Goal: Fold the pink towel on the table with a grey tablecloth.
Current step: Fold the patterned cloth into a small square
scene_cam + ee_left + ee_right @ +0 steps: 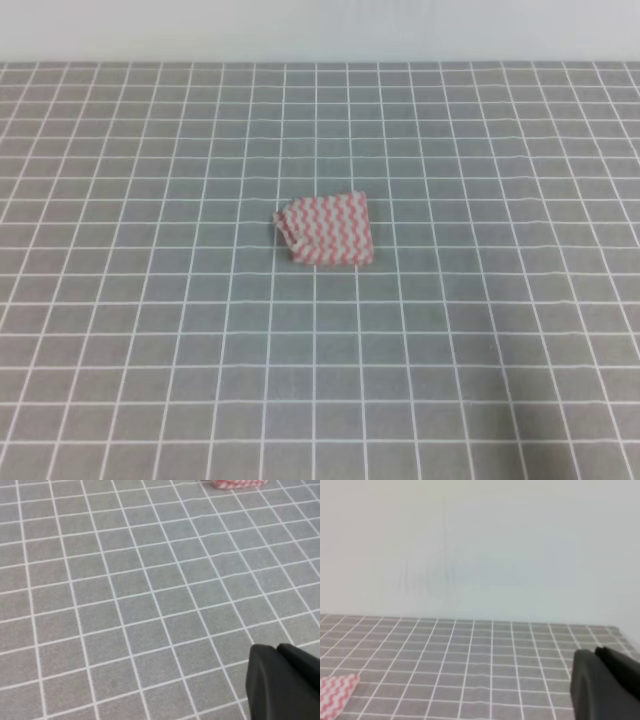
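Folded pink towel [325,230] lies mid-table on grey tablecloth [150,330].

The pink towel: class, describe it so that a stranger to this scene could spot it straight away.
Start from the table with a grey tablecloth, ruled all over with thin white grid lines. Near its middle lies the pink towel, a small folded cloth. Its pink-red and white zigzag stripes are the only colour and the only wavy pattern on the grid.
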Controlling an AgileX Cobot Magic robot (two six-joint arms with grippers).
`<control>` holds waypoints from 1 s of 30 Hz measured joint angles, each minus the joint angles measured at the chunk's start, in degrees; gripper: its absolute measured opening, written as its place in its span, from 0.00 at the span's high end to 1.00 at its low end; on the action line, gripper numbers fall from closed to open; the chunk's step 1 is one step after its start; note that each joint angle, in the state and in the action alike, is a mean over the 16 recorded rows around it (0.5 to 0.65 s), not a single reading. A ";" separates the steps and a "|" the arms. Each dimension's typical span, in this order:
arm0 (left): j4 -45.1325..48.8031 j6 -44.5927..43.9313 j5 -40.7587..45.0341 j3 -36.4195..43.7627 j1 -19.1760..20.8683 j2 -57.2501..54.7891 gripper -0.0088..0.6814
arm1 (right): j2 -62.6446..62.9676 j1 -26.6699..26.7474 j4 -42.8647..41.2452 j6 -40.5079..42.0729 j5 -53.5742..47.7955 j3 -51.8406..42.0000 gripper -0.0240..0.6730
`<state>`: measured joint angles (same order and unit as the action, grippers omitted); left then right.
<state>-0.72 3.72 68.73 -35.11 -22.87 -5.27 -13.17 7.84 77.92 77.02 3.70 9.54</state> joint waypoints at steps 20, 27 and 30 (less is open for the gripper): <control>1.18 0.01 0.53 0.00 0.00 -0.02 0.99 | 13.11 -9.02 -51.48 -55.20 -14.53 -8.34 0.99; 1.22 0.01 0.82 -0.01 0.00 -0.03 0.99 | 14.43 -9.03 -69.06 -74.43 -17.14 -9.60 0.99; 1.26 0.00 0.86 0.00 0.00 -0.03 0.99 | 14.43 -9.02 -70.72 -75.95 -17.59 -9.93 0.99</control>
<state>0.54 3.72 69.59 -35.11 -22.87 -5.30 1.26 -1.18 7.20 1.07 -13.89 -0.39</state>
